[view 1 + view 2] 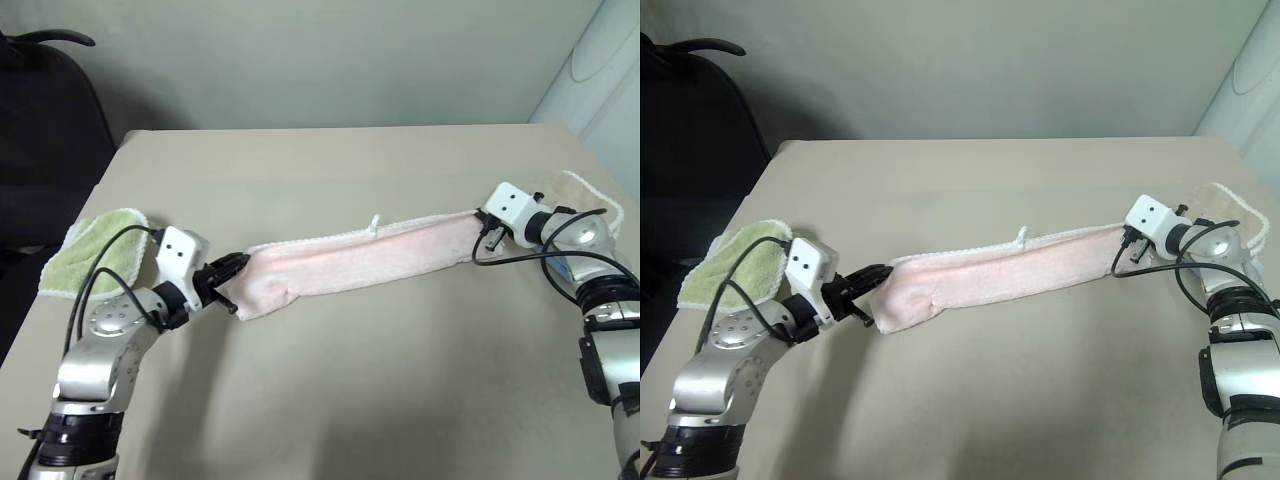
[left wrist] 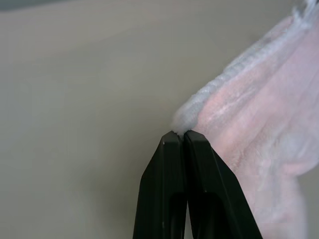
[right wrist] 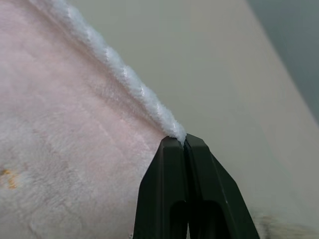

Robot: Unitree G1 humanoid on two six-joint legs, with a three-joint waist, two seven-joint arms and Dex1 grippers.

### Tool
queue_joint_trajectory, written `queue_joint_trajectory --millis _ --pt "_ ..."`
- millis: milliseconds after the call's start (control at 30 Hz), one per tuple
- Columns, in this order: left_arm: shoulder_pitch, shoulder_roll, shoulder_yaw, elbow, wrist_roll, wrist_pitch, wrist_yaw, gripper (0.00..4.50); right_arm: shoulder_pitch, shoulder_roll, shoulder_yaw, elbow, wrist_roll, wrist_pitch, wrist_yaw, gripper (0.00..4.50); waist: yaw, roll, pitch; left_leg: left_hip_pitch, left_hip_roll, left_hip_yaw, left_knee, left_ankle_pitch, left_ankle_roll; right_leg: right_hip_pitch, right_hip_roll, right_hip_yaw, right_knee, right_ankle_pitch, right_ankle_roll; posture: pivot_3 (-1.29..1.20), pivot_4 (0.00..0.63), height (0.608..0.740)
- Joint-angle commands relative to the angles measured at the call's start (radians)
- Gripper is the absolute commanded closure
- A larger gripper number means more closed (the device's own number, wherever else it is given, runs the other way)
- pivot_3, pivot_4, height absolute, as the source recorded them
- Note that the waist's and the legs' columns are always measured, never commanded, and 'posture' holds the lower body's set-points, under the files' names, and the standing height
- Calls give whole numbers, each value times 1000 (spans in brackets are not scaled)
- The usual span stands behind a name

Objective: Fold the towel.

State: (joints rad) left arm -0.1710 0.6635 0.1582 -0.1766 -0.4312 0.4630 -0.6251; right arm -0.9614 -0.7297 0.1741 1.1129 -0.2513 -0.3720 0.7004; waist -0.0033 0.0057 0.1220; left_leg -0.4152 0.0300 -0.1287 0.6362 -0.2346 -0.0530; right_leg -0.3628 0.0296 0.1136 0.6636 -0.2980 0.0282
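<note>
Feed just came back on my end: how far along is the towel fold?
Done: both corners are gripped. The left gripper and right gripper are each shut on the towel. In hand: it stretches between them as a long band above the table. Left: laying it down and completing the folds.

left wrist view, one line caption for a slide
Left gripper fingers shut on the white-edged corner of the pink towel above the table.

Towel (image 1: 360, 262) between pincers, above table (image 1: 330, 400)
</note>
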Motion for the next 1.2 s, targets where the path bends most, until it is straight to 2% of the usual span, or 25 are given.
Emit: queue_joint_trajectory --millis 33,100,200,533,567,700,733,800,867,1000,1100,1200 --pt "-16 -4 -22 36 60 -54 0 4486 -45 -9 14 51 -50 -27 -94 4500 -1 0 0 -1 0 0 0 0 0 -1 0 0 0 0 0 0 150 740" --pt "-15 -4 -37 55 86 -69 -3 4486 -51 -5 14 70 -57 -36 -106 4500 -2 0 0 -2 0 0 0 0 0 -2 0 0 0 0 0 0 150 740" --pt "-13 -12 -35 71 88 -68 -4 3807 -45 -8 12 82 -63 -56 -130 3888 -2 0 0 -2 0 0 0 0 0 -2 0 0 0 0 0 0 150 740" --pt "-7 -29 21 108 107 -83 50 164 -28 -46 13 73 -90 -132 -246 382 -2 0 0 -2 0 0 -1 -1 1 -2 0 0 0 0 -1 0 150 740" --pt "-10 -30 22 115 124 -93 65 0 -27 -50 13 71 -94 -138 -258 43 -2 0 0 -2 0 0 -1 -1 1 -2 0 0 0 0 -1 0 150 740" --pt "-46 -57 62 146 176 -134 181 0 -8 -79 -37 51 -51 -143 -287 43 -2 0 0 -2 0 0 -1 -1 2 -2 0 0 0 0 -1 0 150 740" --pt "-55 -67 79 145 173 -134 204 0 2 -79 -71 45 -4 -128 -248 43 -2 0 0 -2 0 0 -1 -1 2 -2 0 0 0 0 -1 0 150 740" --pt "-66 -84 104 130 177 -144 242 0 37 -63 -178 2 157 -36 -80 43 -2 0 0 -3 0 0 -1 -1 1 -2 0 0 -1 0 -1 0 150 740" --pt "-65 -101 119 100 155 -125 251 0 87 -48 -283 -91 320 117 65 43 -1 0 0 -3 0 1 -1 0 0 -2 0 0 -1 0 -1 0 150 740" --pt "-33 -119 101 40 135 -111 222 0 249 -43 -390 -361 509 434 187 43 1 0 0 -3 0 1 0 2 -3 -2 0 0 -1 0 -1 0 150 740" --pt "-29 -128 95 43 143 -106 225 0 366 -41 -422 -528 567 586 177 43 -1 0 0 -3 0 1 0 2 -4 -1 0 0 -1 0 -1 0 150 740" --pt "-35 -137 91 55 153 -109 231 0 448 -40 -443 -625 578 655 138 43 -3 0 0 -3 0 1 1 2 -3 -1 1 0 -1 0 -1 0 150 740"
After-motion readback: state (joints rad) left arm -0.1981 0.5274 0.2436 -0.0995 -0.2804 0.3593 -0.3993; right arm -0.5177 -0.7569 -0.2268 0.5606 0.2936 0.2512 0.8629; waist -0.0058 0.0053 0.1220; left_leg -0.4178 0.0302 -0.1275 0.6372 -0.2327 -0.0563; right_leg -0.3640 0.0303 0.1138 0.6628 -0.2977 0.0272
